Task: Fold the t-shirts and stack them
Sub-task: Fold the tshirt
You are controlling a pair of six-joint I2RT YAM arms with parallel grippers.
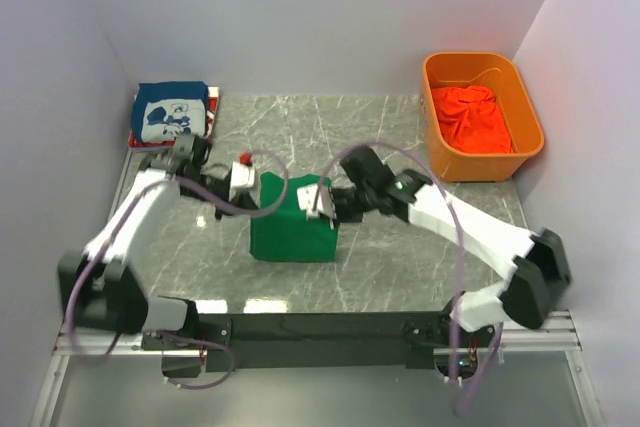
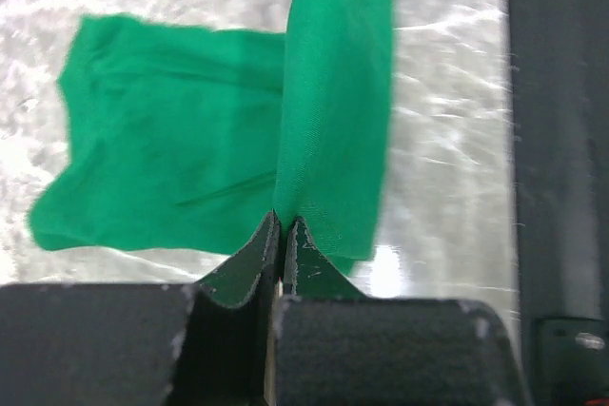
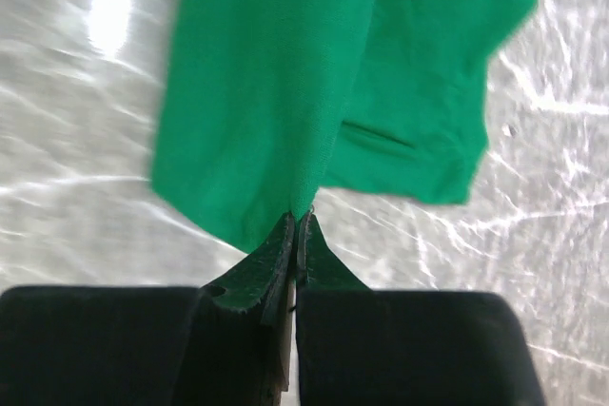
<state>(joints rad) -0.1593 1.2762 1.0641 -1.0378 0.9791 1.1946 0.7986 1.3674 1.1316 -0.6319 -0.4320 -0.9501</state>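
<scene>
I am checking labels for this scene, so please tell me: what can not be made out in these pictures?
Top view: the dark blue t-shirt covers the red t-shirt; only its edge shows.
Top view: the orange-red t-shirt fills the orange bin, hiding anything beneath.
Wrist views: the top edge cuts off the green t-shirt; the left gripper and right gripper, both shut, hide the pinched cloth.

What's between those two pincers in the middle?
The green t-shirt: the left end effector and right end effector each pinch its lifted edge, shown in the top and wrist views.
</scene>
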